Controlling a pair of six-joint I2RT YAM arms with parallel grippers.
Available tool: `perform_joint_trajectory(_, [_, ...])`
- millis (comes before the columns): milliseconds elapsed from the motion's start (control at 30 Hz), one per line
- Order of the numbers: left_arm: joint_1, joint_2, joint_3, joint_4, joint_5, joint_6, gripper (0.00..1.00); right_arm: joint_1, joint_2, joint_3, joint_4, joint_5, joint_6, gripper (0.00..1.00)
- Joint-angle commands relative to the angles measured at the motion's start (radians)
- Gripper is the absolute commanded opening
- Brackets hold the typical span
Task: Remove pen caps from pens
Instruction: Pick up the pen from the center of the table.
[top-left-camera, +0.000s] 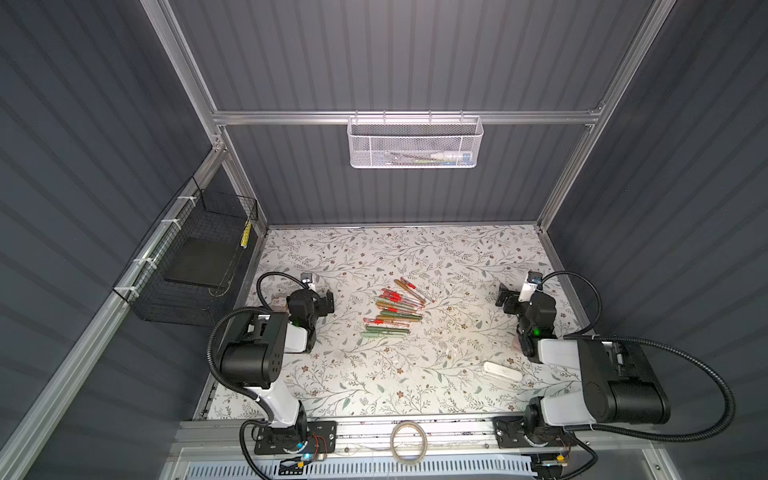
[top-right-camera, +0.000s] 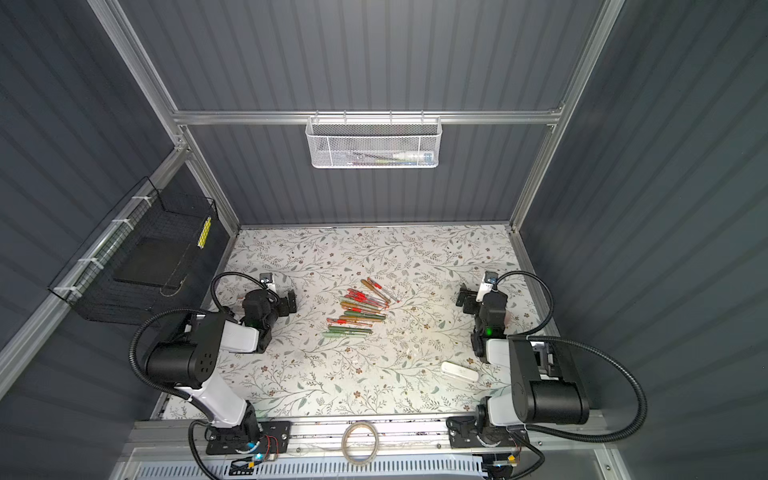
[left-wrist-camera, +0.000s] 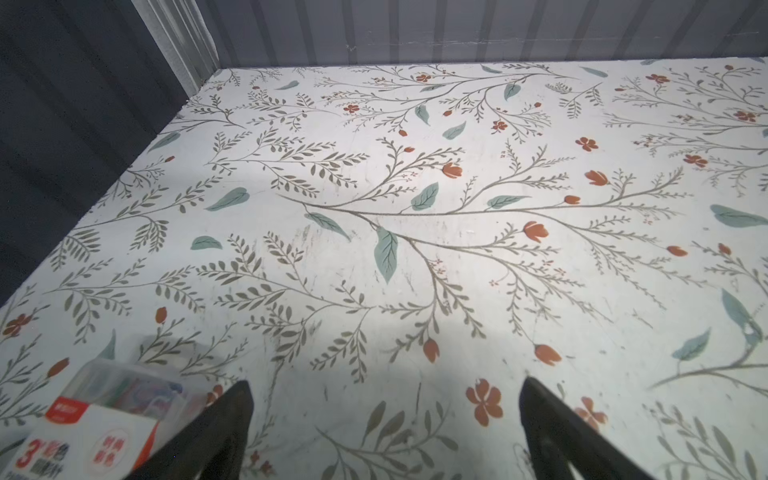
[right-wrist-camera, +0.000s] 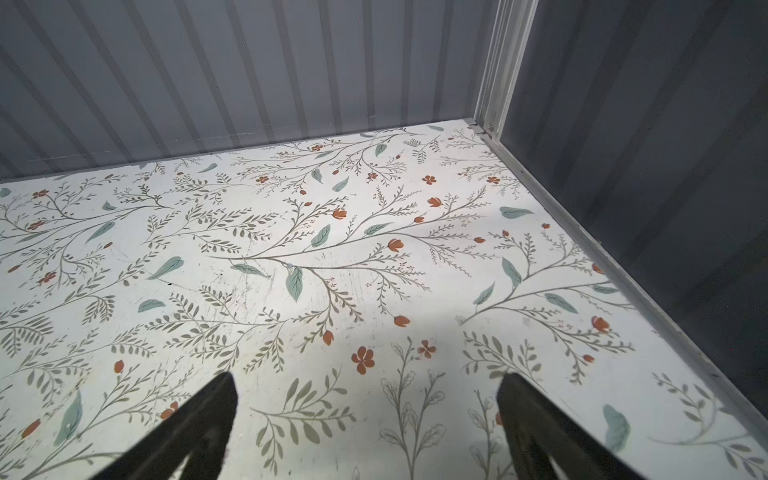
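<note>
Black-and-white arms carry ribbed black cables and black fingers.

About a dozen pens lie flat in a loose heap between the left gripper and the right gripper. They are nearer the left and touch neither. Some are thin and clear with red, others thicker in olive, pale green or mustard.
</note>
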Motion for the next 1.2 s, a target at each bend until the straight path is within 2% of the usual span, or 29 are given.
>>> perform_joint_trajectory(0, [0.008,0.010,0.018,0.031,0.005,0.024,1.00,-0.002,0.007,0.018,0.024,0.013,0.003,0.99])
perform_joint_trajectory(900, [0.006,0.007,0.020,0.032,0.005,0.030,1.00,-0.002,0.008,0.019,0.022,0.013,0.003,0.99])
perform_joint_trajectory(1000, [0.007,-0.062,0.082,-0.131,-0.008,0.024,1.00,0.006,-0.038,0.024,-0.014,0.027,-0.004,0.99])
perform_joint_trajectory(1067, [0.007,-0.108,0.137,-0.267,-0.004,0.028,1.00,0.009,-0.144,0.102,-0.251,0.054,0.004,0.99])
perform_joint_trajectory(1167, [0.006,-0.160,0.248,-0.508,0.051,0.040,1.00,0.009,-0.258,0.188,-0.412,0.054,0.031,0.99])
